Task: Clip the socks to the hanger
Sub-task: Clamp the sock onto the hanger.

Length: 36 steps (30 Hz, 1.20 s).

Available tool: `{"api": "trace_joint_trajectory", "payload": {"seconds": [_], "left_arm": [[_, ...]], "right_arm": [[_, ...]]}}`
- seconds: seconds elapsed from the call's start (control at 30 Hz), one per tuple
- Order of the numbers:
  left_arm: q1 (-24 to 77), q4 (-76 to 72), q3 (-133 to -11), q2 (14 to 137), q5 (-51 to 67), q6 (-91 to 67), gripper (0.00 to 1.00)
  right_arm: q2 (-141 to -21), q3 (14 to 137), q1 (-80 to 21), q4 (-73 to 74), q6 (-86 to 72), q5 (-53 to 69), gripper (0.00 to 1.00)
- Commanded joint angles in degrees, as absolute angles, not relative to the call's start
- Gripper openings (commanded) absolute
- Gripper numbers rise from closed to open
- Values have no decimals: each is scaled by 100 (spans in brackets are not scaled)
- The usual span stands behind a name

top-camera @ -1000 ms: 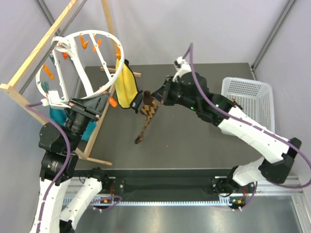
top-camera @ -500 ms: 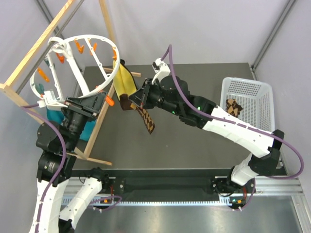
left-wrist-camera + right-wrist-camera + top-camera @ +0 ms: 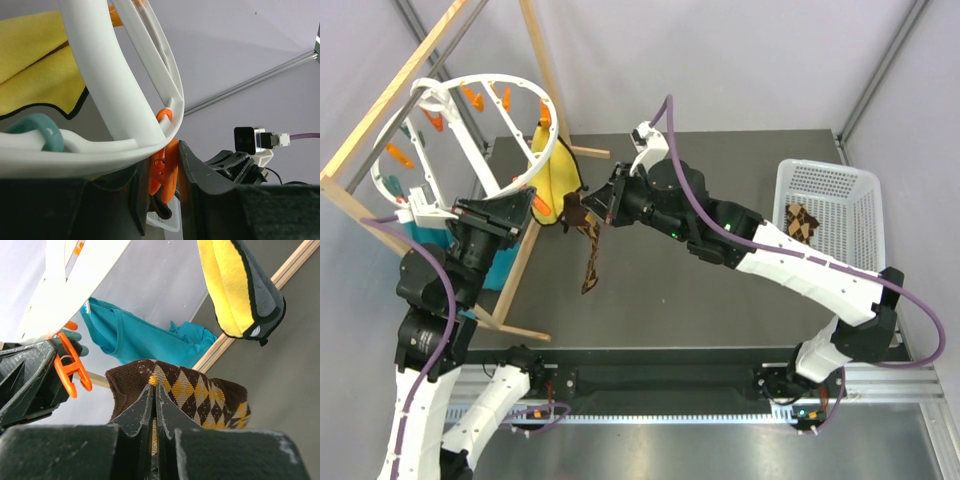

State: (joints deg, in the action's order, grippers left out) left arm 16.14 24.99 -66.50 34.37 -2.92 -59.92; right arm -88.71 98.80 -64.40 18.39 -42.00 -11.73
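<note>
The white ring hanger (image 3: pixel 516 86) hangs tilted on the wooden rack. My left gripper (image 3: pixel 527 208) is shut on one of its orange clips (image 3: pixel 543 208), which sits squeezed between the black fingers (image 3: pixel 195 175) just under the hanger's rim (image 3: pixel 107 85) in the left wrist view. My right gripper (image 3: pixel 582 211) is shut on the dark brown cuff end of an argyle sock (image 3: pixel 590 262), whose length dangles toward the table. In the right wrist view the sock's cuff (image 3: pixel 190 390) stands above the shut jaws, a short way right of that clip (image 3: pixel 70 369). A second sock (image 3: pixel 803 220) lies in the basket.
The wooden frame rack (image 3: pixel 375 115) stands at the left. A yellow cloth (image 3: pixel 552 168) hangs from the hanger right behind the sock, and a teal cloth (image 3: pixel 145 337) hangs lower left. The white mesh basket (image 3: pixel 845 235) sits at the right table edge.
My right arm has swung left with the sock, bringing its cuff close to the clip. The hanger and my left gripper have shifted slightly, still holding the clip.
</note>
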Motion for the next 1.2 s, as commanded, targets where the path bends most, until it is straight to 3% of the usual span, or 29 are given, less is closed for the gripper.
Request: {"api": "trace_joint_trajectory", "payload": {"seconds": [0.0,1.17], "left_arm": [[1670,2522,-6565,3542,-79,-6012,0],[1670,2426,-6363,3524,-62,-5985,0]], "right_arm": [[-8912,10222,-6574,1468,-4157,-1169,0],[-9237,10758,-6917,1450,-4157,-1169,0]]}}
